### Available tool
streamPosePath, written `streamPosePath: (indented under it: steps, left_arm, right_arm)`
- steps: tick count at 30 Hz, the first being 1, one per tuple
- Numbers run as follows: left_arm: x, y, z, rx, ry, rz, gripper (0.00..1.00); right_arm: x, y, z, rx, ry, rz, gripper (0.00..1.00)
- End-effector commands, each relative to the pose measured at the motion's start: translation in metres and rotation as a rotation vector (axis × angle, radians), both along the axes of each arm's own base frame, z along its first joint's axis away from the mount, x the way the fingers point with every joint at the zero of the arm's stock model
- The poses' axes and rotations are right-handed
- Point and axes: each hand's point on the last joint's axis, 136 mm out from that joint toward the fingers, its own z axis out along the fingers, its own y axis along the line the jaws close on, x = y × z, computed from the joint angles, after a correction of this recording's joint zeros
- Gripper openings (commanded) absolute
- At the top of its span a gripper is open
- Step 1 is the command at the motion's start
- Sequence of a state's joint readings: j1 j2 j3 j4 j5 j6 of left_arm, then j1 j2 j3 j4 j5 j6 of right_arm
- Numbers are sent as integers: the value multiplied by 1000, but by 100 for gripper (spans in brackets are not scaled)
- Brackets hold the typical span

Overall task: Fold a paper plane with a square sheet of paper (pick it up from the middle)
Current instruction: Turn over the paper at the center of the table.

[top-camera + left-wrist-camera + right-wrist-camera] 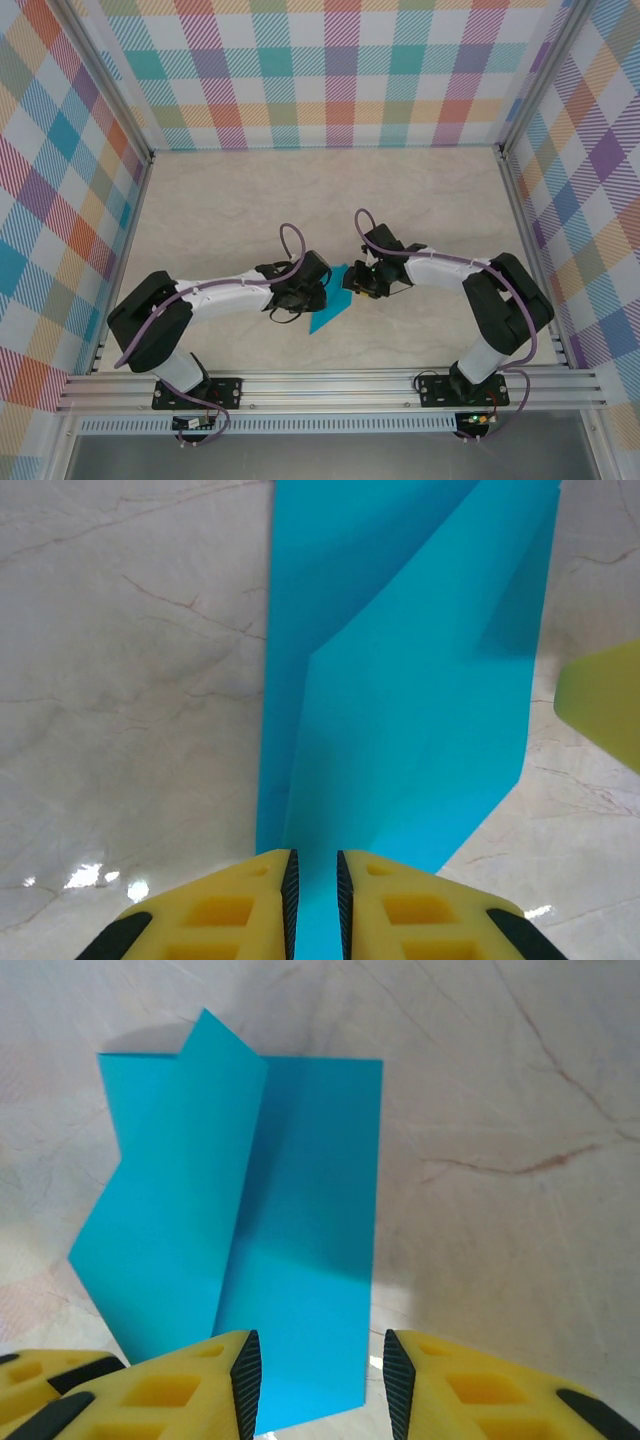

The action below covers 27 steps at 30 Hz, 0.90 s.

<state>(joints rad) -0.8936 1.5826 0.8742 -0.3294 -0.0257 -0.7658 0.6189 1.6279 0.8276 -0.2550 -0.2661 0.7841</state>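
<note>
The square sheet of paper [330,306] is teal-blue and partly folded, lying on the table between the two arms. In the left wrist view the paper [400,680] shows a diagonal flap over a long strip. My left gripper [315,865] stands over its near end, its jaws only a narrow slit apart with paper showing in the slit. In the right wrist view the paper [250,1220] has a raised centre crease and an angled left flap. My right gripper [320,1345] is open, straddling the paper's near right edge. From above, the left gripper [312,298] and right gripper [356,283] flank the paper.
The marble-look table [230,210] is walled by checked panels [340,70] on three sides. An aluminium rail [330,388] runs along the near edge. A right finger [605,705] shows at the left wrist view's right edge, and a left finger [30,1375] at the right wrist view's bottom left.
</note>
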Motion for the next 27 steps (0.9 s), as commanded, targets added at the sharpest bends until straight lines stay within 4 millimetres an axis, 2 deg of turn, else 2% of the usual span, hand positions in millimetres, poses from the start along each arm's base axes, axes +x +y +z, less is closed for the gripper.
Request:
streamPosePath:
  steps: [1, 17, 21, 27]
  left_arm:
    - [9, 9, 1, 60, -18, 0, 20]
    - [5, 4, -23, 56, 49, -29, 20]
    - [4, 6, -26, 66, 58, -28, 20]
    - [2, 9, -28, 78, 63, -23, 20]
  right_arm:
    - [-4, 5, -5, 33, 36, -6, 38]
    - [-13, 5, -25, 38, 92, -9, 37]
    - [-13, 11, -24, 72, 99, -4, 32]
    - [-11, 19, -19, 115, 97, -5, 31]
